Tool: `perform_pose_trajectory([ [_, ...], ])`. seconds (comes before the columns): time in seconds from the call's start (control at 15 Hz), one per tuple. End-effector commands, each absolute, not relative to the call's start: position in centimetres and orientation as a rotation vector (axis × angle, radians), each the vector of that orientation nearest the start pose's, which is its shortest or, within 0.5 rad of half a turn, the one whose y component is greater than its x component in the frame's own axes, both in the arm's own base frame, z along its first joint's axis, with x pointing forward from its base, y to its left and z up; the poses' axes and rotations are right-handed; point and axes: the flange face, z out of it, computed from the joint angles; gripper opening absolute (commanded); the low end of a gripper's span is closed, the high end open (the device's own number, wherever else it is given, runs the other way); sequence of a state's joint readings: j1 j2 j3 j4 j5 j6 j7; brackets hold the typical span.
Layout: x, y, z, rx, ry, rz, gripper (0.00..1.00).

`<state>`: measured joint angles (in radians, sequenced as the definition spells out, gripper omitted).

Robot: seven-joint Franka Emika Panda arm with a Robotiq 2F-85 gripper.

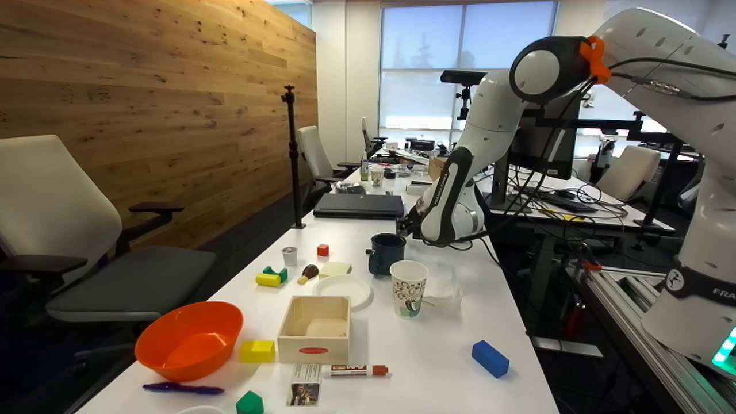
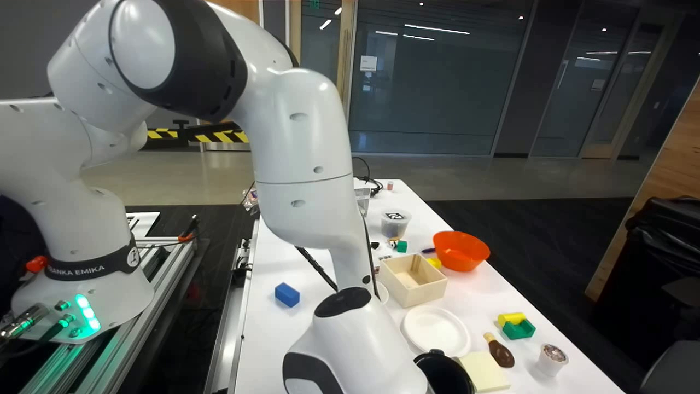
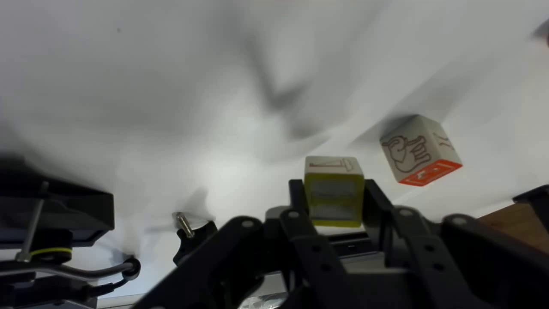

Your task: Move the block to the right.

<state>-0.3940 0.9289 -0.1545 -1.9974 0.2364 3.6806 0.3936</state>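
The gripper [image 3: 334, 185] clasps a yellow-edged block [image 3: 333, 198] between its jaws; a red-faced block [image 3: 420, 151] sits apart, right of the jaws in the wrist view.

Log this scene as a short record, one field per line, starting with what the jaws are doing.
Jaws: closed on a yellow-edged block
Beside it, wrist view: a red-faced block, apart from the held one
Surface: white table
Loose block, both exterior views: blue block, lying on the table
Containers: wooden box, orange bowl, paper cup, dark mug
Dish: white plate near the wooden box
Move to the right: completion cannot be told
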Motion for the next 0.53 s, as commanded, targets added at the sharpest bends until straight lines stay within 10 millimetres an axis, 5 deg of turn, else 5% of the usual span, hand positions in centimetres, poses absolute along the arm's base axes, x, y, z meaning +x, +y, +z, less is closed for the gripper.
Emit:
perform_pose_trajectory([
  [0.0,49.58,-33.82,8.8,-2.678,1.581,-1.201,0.11],
  [0.07,49.44,-33.85,8.77,-2.695,1.585,-1.167,0.13],
  [0.27,49.29,-33.89,8.83,-2.726,1.6,-1.06,0.62],
  [0.47,49.17,-33.85,8.61,-2.749,1.622,-0.913,0.82],
])
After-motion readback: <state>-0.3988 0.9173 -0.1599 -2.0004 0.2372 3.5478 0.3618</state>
